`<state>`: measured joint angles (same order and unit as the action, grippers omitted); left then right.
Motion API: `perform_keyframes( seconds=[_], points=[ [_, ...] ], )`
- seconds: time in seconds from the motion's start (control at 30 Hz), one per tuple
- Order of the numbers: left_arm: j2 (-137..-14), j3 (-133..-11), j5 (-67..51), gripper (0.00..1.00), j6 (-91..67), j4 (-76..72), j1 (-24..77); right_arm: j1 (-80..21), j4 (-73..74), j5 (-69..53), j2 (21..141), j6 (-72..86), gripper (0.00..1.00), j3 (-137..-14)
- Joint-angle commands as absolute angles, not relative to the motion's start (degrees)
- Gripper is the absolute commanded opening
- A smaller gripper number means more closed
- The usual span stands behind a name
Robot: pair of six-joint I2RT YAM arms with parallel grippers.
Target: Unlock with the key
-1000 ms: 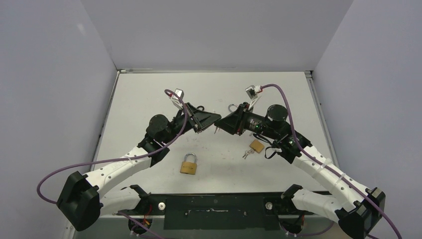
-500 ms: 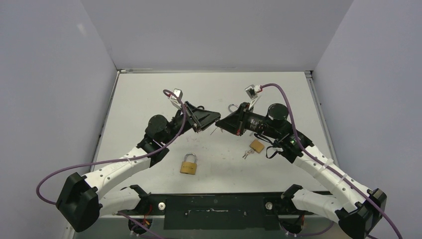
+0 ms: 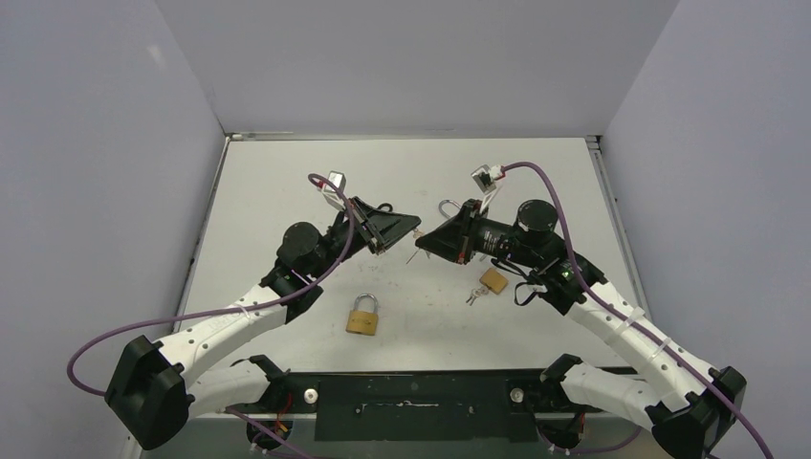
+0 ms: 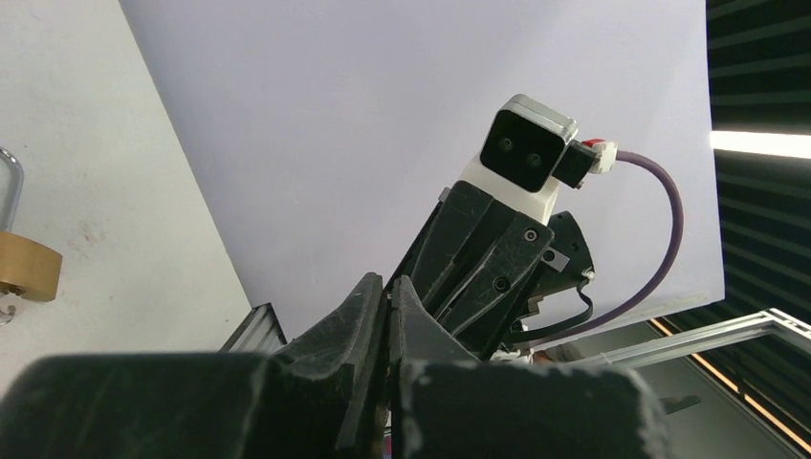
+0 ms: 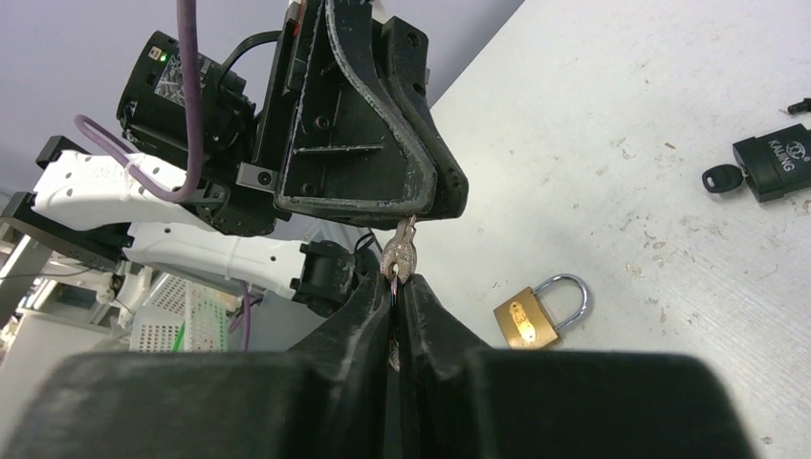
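Note:
My right gripper [image 5: 395, 285] is shut on a small silver key [image 5: 398, 256], whose end sticks out past the fingertips. In the top view the key [image 3: 413, 251] hangs between the two gripper tips above the table. My left gripper [image 3: 417, 223] is shut, with the key's upper end between its fingertips [image 4: 371, 306]. A brass padlock [image 3: 362, 316] lies flat on the table near the front; it also shows in the right wrist view [image 5: 537, 311].
A second brass padlock with keys [image 3: 490, 281] lies under the right arm. A third padlock's shackle [image 3: 446, 205] shows behind the right gripper, and the left wrist view has a brass padlock [image 4: 21, 263] at its edge. A black padlock [image 5: 775, 164] with a key lies further left.
The gripper tips moved slightly apart. The key stays in the right gripper. The padlocks have not moved.

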<state>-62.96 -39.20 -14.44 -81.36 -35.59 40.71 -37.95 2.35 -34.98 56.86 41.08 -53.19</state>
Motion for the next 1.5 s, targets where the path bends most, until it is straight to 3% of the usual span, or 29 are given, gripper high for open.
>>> perform_keyframes(
  seconds=[0.0,0.03,0.1,0.13,0.2,0.43,0.73,0.83,0.93,1.2,1.3,1.4,1.47],
  points=[
    [-62.22,-40.19,-14.25,0.00,-78.63,-38.24,40.55,-38.08,2.84,-34.97,55.68,40.73,0.17,-55.82],
    [-62.04,-40.36,-14.37,0.00,-77.54,-38.11,40.55,-38.06,3.06,-34.07,55.33,41.20,0.36,-55.81],
    [-61.37,-40.79,-14.48,0.00,-74.24,-37.97,40.54,-38.06,1.17,-32.39,54.04,42.31,0.62,-54.93],
    [-61.14,-40.86,-14.67,0.00,-72.97,-38.01,40.65,-38.06,-0.45,-31.57,53.22,43.09,0.69,-54.20],
    [-60.93,-40.72,-15.76,0.00,-70.98,-39.36,40.55,-38.02,-4.02,-30.33,52.04,44.71,0.71,-52.95],
    [-60.76,-40.49,-18.00,0.00,-69.13,-42.80,40.61,-37.99,-8.27,-30.71,53.03,47.77,0.52,-51.51],
    [-61.26,-40.21,-18.48,0.00,-71.16,-45.30,40.59,-38.04,-5.99,-30.57,54.36,47.31,0.49,-51.81],
    [-61.27,-40.30,-18.63,0.00,-71.26,-45.32,40.53,-38.06,-8.24,-31.96,54.61,48.30,0.28,-51.34],
    [-61.26,-40.30,-18.72,0.00,-71.36,-45.34,40.58,-38.06,-9.54,-32.75,54.92,49.10,0.14,-51.33],
    [-61.36,-40.41,-18.54,0.00,-72.05,-46.19,40.59,-38.06,-9.83,-33.04,55.53,49.96,0.19,-51.02],
    [-61.26,-40.34,-18.47,0.00,-72.24,-46.46,40.60,-38.06,-10.58,-33.45,55.66,50.56,0.14,-50.88],
    [-60.98,-40.32,-17.94,0.00,-72.11,-45.71,40.60,-38.06,-11.42,-33.93,55.49,51.05,0.00,-50.73],
    [-60.49,-40.49,-17.22,0.03,-71.18,-43.73,40.59,-38.06,-10.84,-33.86,55.29,50.40,0.00,-50.63]
  ],
)
